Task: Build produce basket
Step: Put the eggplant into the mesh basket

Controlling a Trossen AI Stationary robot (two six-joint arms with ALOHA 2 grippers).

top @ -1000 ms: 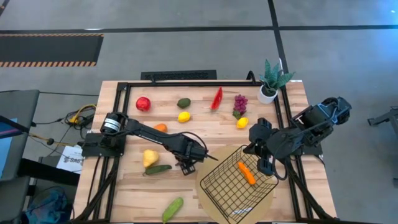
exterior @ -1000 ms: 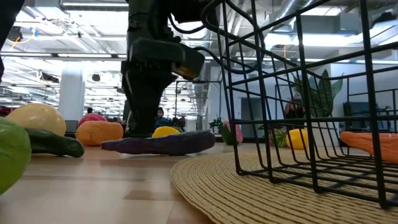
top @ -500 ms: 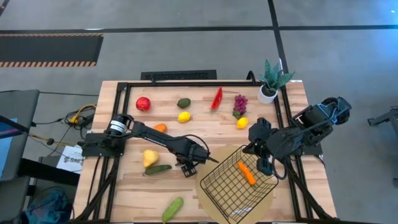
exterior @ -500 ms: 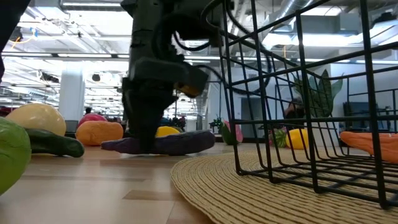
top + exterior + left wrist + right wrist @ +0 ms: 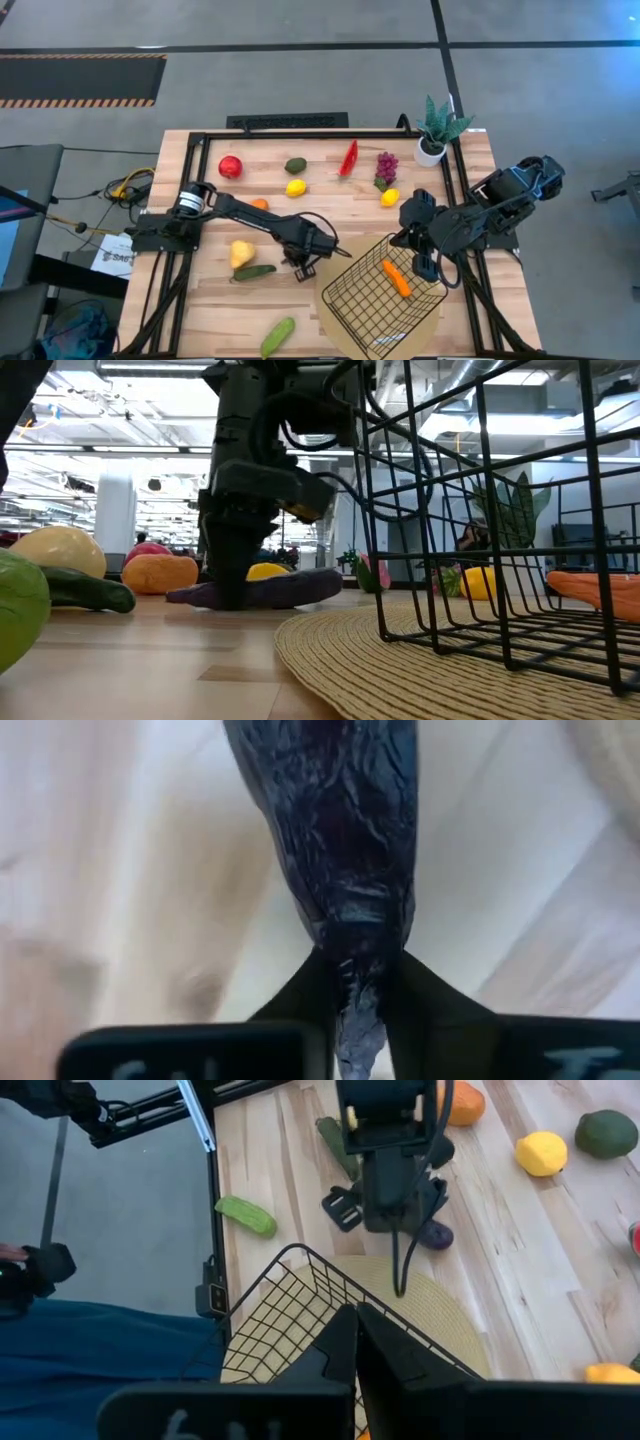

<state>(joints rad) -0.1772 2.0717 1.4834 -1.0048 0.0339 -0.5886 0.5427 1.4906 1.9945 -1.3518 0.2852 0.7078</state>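
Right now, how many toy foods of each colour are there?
Red: 2, apple, watermelon slice
Yellow: 3, lemon, lemon, pear
Orange: 2, orange, carrot
Green: 3, avocado, cucumber, cucumber
Purple: 2, grapes, aubergine
Total: 12

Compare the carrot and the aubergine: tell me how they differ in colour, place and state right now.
The carrot is orange; the aubergine is dark purple. The carrot lies inside the basket; the aubergine lies on the bare wooden table beside the round mat. Nothing touches the carrot, while the left gripper is shut on the aubergine's narrow end. Both are long, slim toy vegetables lying flat.
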